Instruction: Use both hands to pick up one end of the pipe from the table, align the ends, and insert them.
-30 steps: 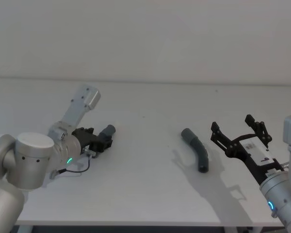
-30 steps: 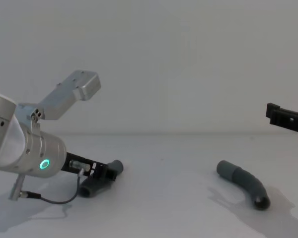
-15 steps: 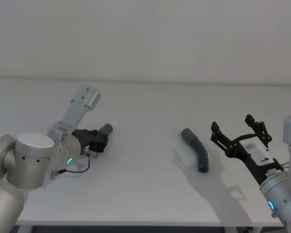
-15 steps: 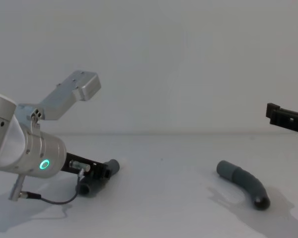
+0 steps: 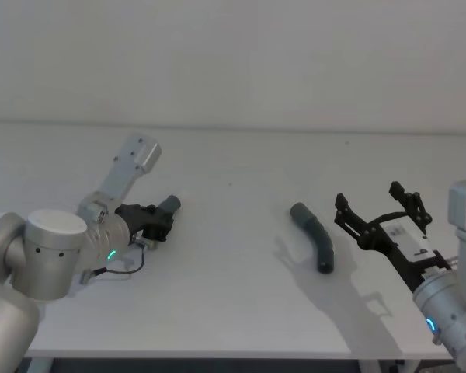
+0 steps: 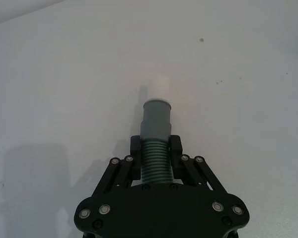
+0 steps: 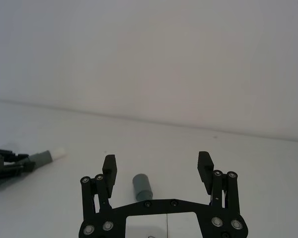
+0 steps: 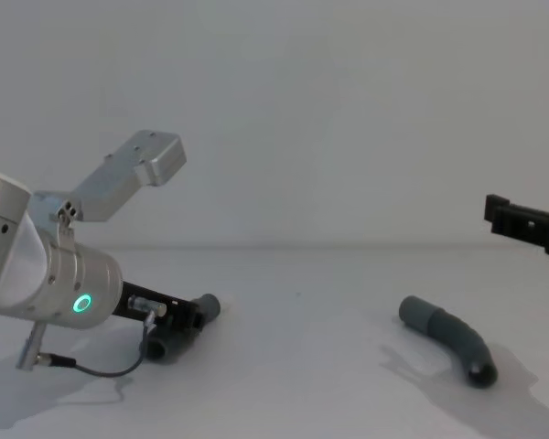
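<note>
Fingers (image 6: pixel 135 148) of the left gripper (image 6: pixel 156 148) are closed on the ribbed middle of the left hose piece (image 6: pixel 156 119). Its smooth grey cuff juts out past them and ends in a plain grey rim. From the head camera this gripper (image 5: pixel 157 223) and its hose piece (image 5: pixel 169 206) sit at about 9 o'clock on the surface (image 5: pixel 233 303), the cuff aimed toward 2 o'clock. From the chest camera the piece (image 8: pixel 206 306) slants, its lower end down by the surface (image 8: pixel 302 393); whether that end touches, I cannot tell. The surface is plain matte white, and a bare white wall (image 5: pixel 233 62) closes the room behind it. At about 3 o'clock the right hose piece (image 5: pixel 314 233) lies flat and curved, casting a soft shadow, one cuff toward 11 o'clock and the other toward 6 o'clock. Near it, at about 4 o'clock, hangs the right gripper (image 5: pixel 368 196), apart from the hose. Its fingers (image 7: pixel 109 166) are spread wide and hold nothing.
</note>
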